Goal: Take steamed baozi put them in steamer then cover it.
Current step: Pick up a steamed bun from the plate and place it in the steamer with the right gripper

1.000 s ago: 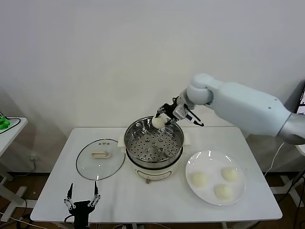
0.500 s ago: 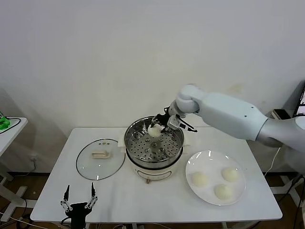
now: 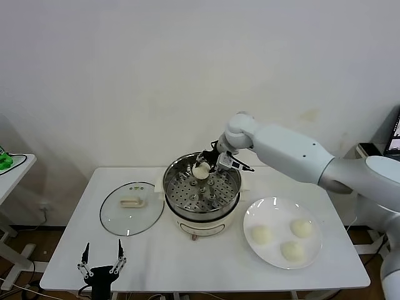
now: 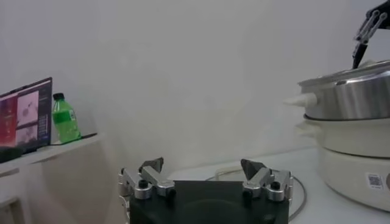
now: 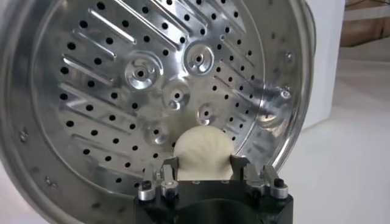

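My right gripper (image 3: 204,169) (image 5: 204,163) is shut on one cream-white baozi (image 3: 200,170) (image 5: 203,152) and holds it just inside the back rim of the steamer (image 3: 202,191), above the perforated tray (image 5: 140,91). Three more baozi (image 3: 261,234) (image 3: 302,228) (image 3: 292,250) lie on the white plate (image 3: 270,209) to the right of the steamer. The glass cover (image 3: 131,207) with its beige handle lies flat on the table to the steamer's left. My left gripper (image 3: 100,257) (image 4: 203,171) hangs open and empty at the table's front left edge.
The steamer's steel wall (image 4: 356,97) and cream base stand off to one side in the left wrist view. A side table with a green bottle (image 4: 64,119) and a screen (image 4: 25,114) stands beyond the left table edge. The wall runs close behind the table.
My right gripper has carried the baozi leftward and down from the steamer's back right rim to just over the tray. The left gripper has barely moved at the front edge.
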